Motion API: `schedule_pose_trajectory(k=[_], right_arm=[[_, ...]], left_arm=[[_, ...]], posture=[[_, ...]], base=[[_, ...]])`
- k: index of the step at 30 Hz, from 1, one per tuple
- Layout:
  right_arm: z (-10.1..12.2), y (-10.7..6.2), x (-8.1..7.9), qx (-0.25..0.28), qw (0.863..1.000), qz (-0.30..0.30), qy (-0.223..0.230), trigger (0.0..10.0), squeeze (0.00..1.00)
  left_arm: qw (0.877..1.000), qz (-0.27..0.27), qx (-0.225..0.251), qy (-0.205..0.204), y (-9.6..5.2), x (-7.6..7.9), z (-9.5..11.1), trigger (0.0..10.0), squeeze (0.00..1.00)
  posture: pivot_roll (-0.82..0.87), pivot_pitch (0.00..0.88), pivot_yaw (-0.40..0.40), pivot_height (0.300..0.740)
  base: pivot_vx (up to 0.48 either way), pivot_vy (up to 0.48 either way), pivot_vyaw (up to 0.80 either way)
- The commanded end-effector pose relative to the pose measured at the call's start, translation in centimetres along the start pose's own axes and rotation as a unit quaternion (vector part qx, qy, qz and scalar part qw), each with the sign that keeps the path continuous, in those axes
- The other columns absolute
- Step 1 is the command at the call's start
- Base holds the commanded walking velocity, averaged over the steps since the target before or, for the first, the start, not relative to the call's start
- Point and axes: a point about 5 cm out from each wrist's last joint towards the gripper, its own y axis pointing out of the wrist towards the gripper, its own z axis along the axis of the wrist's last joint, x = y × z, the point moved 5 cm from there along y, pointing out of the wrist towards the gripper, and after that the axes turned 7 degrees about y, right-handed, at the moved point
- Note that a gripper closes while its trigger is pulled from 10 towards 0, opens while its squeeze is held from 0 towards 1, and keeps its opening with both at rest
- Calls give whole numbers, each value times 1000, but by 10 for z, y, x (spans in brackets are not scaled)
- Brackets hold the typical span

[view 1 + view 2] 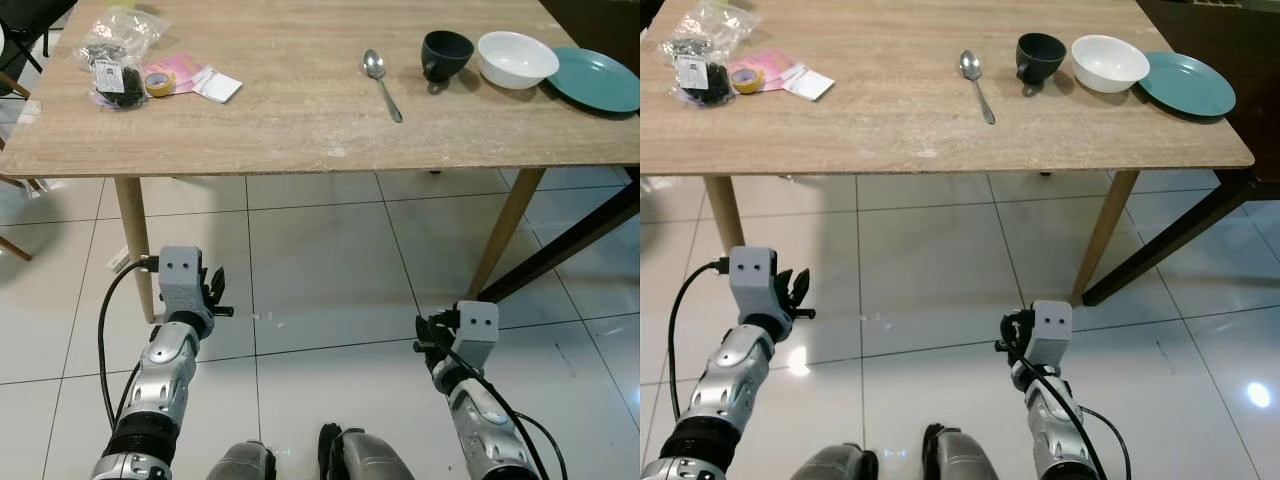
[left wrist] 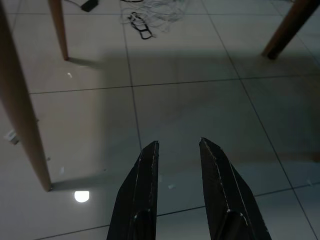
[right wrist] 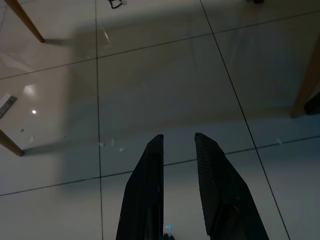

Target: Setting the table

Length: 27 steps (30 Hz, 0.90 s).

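On the wooden table ahead lie a metal spoon, a dark cup, a white bowl and a teal plate, lined up toward its right end. Both arms hang low in front of the table, over the tiled floor. My left gripper is open with nothing between its black fingers. My right gripper is also open and holds nothing. Both sit well below the tabletop, far from the dishes.
A plastic bag of dark items, a yellow tape roll and pink and white papers lie at the table's left end. Table legs stand ahead. A dark beam slants at the right. Cables lie on the floor.
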Motion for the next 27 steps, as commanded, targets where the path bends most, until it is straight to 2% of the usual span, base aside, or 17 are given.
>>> schedule_pose_trajectory(k=[1, 18, 21, 24, 27], right_arm=[[-12, -7, 9, -19, 1000, -17, 7, 10000, 0], [-13, -5, 5, -26, 1000, -9, 6, 10000, 0], [-13, -4, 5, -26, 1000, -8, 6, 10000, 0], [-12, -4, 5, -25, 1000, -8, 5, 10000, 0], [-12, -4, 5, -25, 1000, -8, 5, 10000, 0]], left_arm=[[1000, -3, -15, 1, -4, 3, -9, 10000, 0], [999, 6, -34, -17, -5, 2, -17, 10000, 0], [999, -4, -37, -3, -5, 5, -18, 10000, 0], [999, 7, -40, -30, -5, 5, -19, 10000, 0], [999, 10, -39, -31, -4, 4, -18, 10000, 0]], posture=[[65, 107, -17, 740], [68, 89, -23, 740], [68, 89, -23, 740], [64, 84, -23, 740], [64, 85, -24, 740]], base=[[0, 0, 0], [0, 0, 0], [0, -410, 0], [0, -320, 0], [0, 0, 0]])
